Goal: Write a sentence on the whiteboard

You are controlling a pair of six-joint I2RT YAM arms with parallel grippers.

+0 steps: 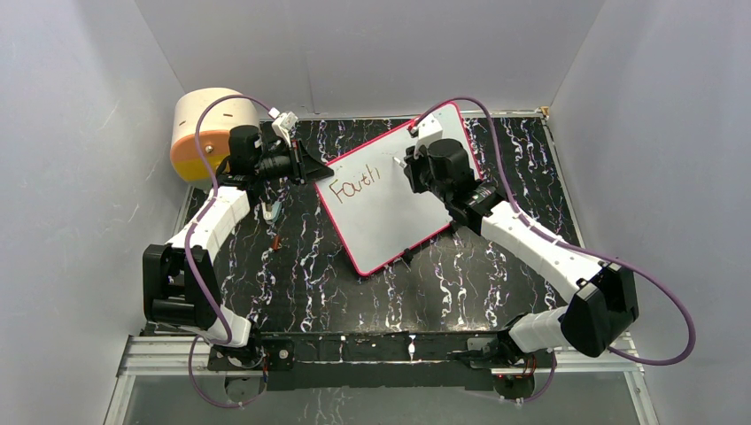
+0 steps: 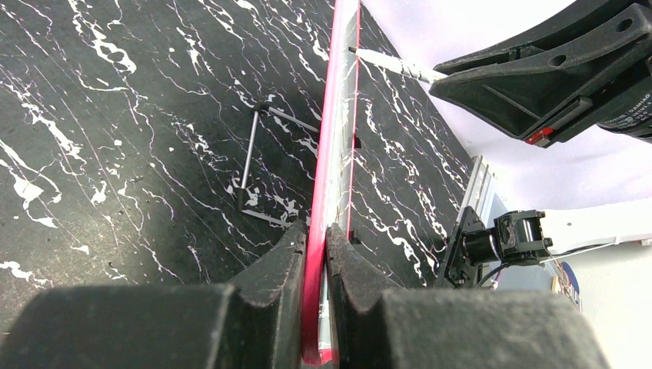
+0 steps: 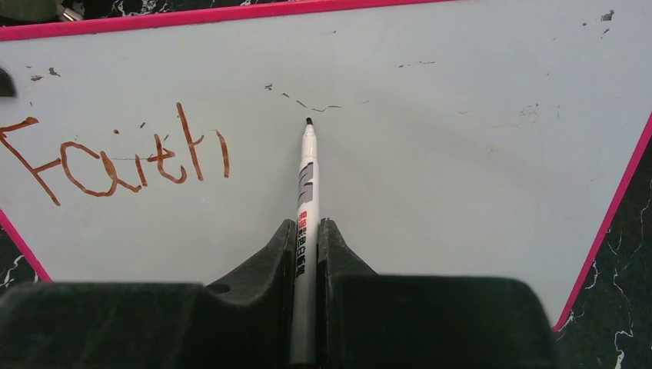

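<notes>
One word of the sentence (image 3: 115,157), "Faith", stands on the whiteboard (image 1: 390,221), so most of the writing is not yet done. The left jaws are clamped on the board's pink rim and seem to hold that side raised off the worktop (image 1: 292,292). They should grip firmly and not twist while strokes land.

To the right, the right jaws are closed tight on the marker (image 3: 307,177). Its barrel runs straight out between them, and its tip is at or just off the white surface, right of the "h". The next word probably starts about there, after a clear gap. Light, even pressure should keep the board from flexing or slipping out of the left jaws. Room narrows toward the right rim, so later words likely belong on a lower line.

One container shows, a tan-and-orange drum (image 1: 208,133) behind the left jaws and apart from the board. Its contents cannot be seen.
</notes>
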